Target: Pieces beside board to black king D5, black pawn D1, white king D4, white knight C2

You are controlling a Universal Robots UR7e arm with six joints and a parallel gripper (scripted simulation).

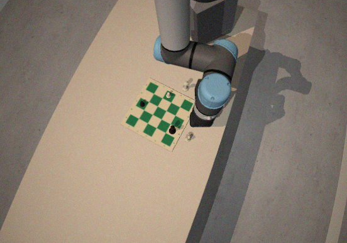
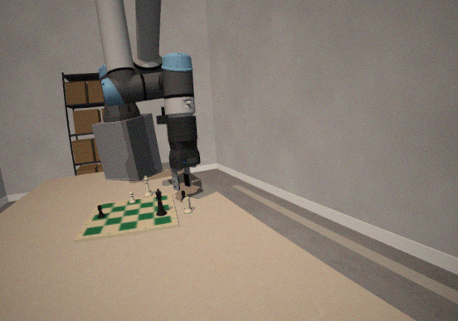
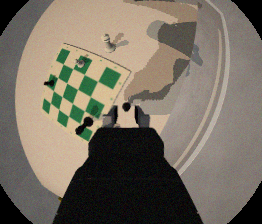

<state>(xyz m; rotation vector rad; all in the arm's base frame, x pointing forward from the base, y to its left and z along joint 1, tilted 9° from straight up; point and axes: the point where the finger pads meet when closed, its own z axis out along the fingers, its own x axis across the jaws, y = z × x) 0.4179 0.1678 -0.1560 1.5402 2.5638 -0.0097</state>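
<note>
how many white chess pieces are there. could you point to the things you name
3. A white pawn [image 1: 168, 95] [image 2: 132, 198] [image 3: 80, 63] stands on the board [image 1: 146, 116] [image 2: 129, 212] [image 3: 76, 101]; a white king [image 1: 185, 86] [image 2: 147, 190] [image 3: 109, 46] and a white knight [image 1: 188, 136] [image 2: 187, 206] stand on the table [image 1: 94, 178] [image 2: 174, 272] [image 3: 37, 135] beside it, off different edges.

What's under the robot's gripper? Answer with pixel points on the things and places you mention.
Beneath the open gripper [image 2: 182, 187] [image 3: 126, 111] stands a small black pawn [image 2: 182, 195] [image 3: 126, 106], on the tabletop [image 2: 207, 260] beside the board [image 2: 126, 233]. From the top, the arm [image 1: 214, 90] covers that spot.

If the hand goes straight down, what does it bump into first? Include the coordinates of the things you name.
Probably the black pawn [image 2: 182, 195] [image 3: 126, 106]: it shows between the open hand's [image 2: 182, 186] [image 3: 126, 119] fingers. How far below it stands is hard to tell.
</note>
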